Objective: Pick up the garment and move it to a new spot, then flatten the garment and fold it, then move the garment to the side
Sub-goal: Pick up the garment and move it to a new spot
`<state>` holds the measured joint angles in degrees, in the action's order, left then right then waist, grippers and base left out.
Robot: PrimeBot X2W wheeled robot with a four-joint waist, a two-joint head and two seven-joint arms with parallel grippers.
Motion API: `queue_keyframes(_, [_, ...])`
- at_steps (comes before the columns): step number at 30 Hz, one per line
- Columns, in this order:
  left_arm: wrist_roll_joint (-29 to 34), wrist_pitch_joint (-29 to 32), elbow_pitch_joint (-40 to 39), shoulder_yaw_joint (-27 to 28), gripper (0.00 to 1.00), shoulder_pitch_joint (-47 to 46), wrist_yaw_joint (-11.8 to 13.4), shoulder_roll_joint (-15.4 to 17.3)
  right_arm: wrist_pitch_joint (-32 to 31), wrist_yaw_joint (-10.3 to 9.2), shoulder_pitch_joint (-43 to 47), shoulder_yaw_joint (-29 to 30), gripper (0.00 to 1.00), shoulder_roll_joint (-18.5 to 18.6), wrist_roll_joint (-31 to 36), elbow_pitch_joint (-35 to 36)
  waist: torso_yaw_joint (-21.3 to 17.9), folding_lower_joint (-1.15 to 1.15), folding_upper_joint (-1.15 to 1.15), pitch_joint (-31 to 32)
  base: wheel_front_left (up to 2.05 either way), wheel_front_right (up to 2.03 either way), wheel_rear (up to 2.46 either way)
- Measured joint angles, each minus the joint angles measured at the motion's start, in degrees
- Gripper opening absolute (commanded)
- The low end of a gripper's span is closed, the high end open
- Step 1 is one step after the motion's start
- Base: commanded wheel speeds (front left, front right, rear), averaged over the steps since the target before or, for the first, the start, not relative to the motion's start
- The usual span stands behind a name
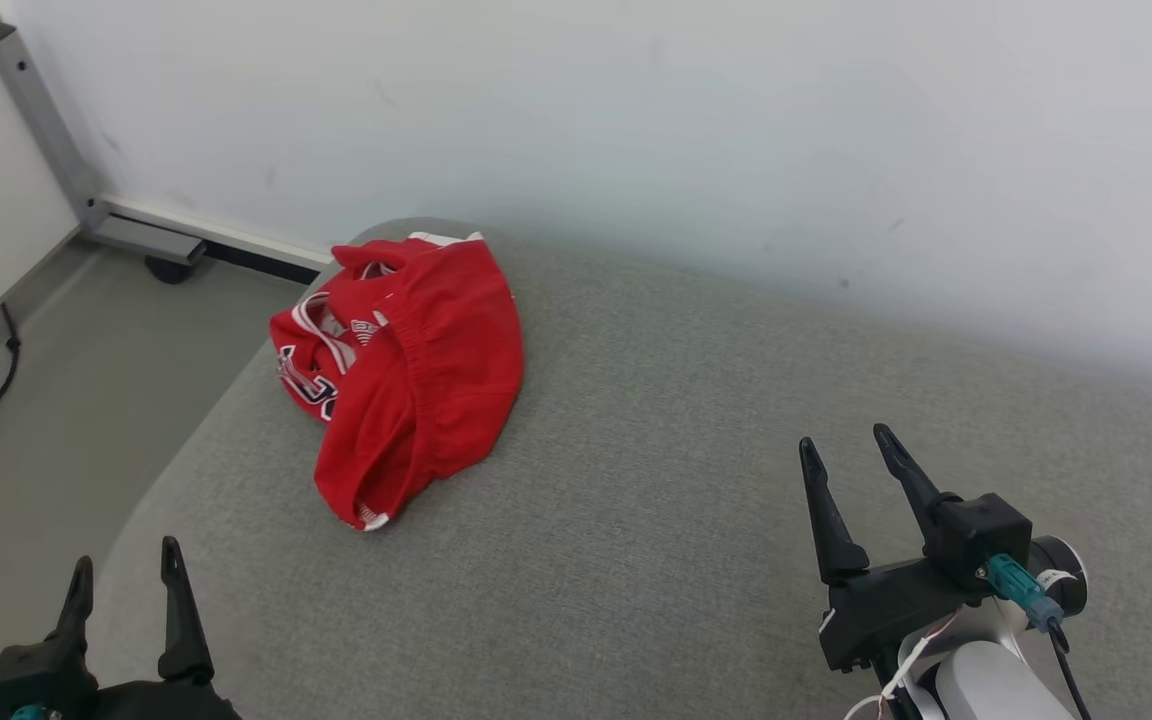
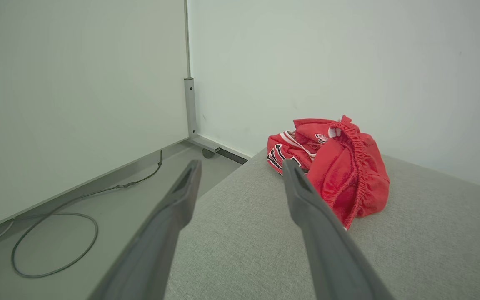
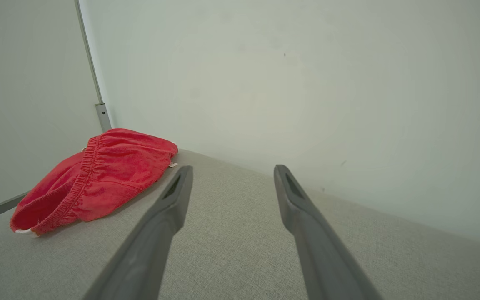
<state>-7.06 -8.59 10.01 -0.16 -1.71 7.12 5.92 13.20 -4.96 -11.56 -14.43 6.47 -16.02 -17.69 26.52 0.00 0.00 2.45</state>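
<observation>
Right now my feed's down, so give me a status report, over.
Left gripper open, empty. Right gripper open, empty. Red shorts crumpled on grey cushion, untouched. Nothing between grippers and shorts.

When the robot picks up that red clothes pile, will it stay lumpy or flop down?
Probably flop: the red garment lies crumpled in soft folds on the grey cushion, so it should droop from wherever it's pinched. It looks like thin cloth, so likely light. Its gathered waistband may stretch.
</observation>
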Motion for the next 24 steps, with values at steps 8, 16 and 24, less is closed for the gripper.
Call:
queue_keyframes(8, [0.0,0.25,-0.96,0.79,1.0,0.37,0.0,-0.27,0.01,0.43,-0.73,-0.35,1.0,-0.1,0.0,-1.34,2.34,0.0,0.0,-0.42,0.0,0.0,0.0])
queue_keyframes(16, [0.02,2.09,-0.87,-1.15,1.0,-0.61,-2.01,0.76,0.26,0.44,-0.75,-0.59,1.0,-0.09,0.01,-2.19,2.25,0.0,0.0,-0.36,0.0,0.0,0.0])
queue_keyframes(24, [-0.34,9.49,5.01,-6.1,1.0,-23.15,-13.06,6.95,-0.14,0.78,-0.81,-1.34,1.0,0.57,0.89,-1.94,2.0,0.0,0.0,-1.57,0.0,0.0,0.0])
